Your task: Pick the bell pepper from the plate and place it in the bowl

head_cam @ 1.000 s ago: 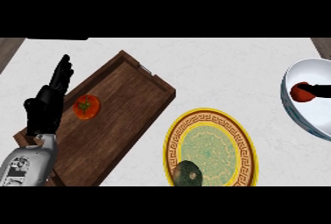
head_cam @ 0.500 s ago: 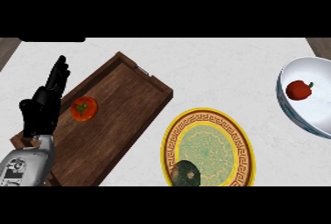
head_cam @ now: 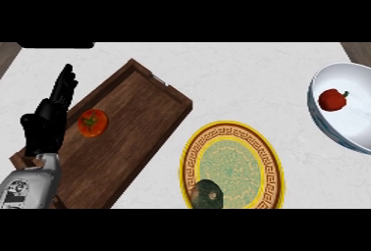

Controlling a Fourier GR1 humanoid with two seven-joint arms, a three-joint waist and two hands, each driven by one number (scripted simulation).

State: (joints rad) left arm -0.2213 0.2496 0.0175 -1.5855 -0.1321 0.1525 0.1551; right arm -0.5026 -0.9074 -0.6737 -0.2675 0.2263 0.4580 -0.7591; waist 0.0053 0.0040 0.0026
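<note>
A: Can any writing be read?

B: Pale marks are seen on the grey forearm (head_cam: pixel 22 188) at 7 o'clock, but nothing in them can be made out.

A: What is cut off?

B: The white bowl (head_cam: pixel 348 130) at 3 o'clock is clipped by the right edge. The yellow-rimmed plate (head_cam: pixel 232 166) at 5 o'clock is clipped below, as is a dark green item (head_cam: pixel 208 194) lying on its lower rim, which cannot be identified.

A: Where is the bell pepper found?

B: The bell pepper (head_cam: pixel 332 100) is seen inside the bowl, well apart from the plate. Its green stem is pointed toward 2 o'clock. It looks nearly round, so no long axis can be told.

A: And the hand?

B: The left hand (head_cam: pixel 43 125) is shown at 9 o'clock, its fingers (head_cam: pixel 64 86) held straight with nothing gripped, beside a tomato (head_cam: pixel 92 122) on the wooden tray (head_cam: pixel 138 112), which is set on the table (head_cam: pixel 239 68).
</note>
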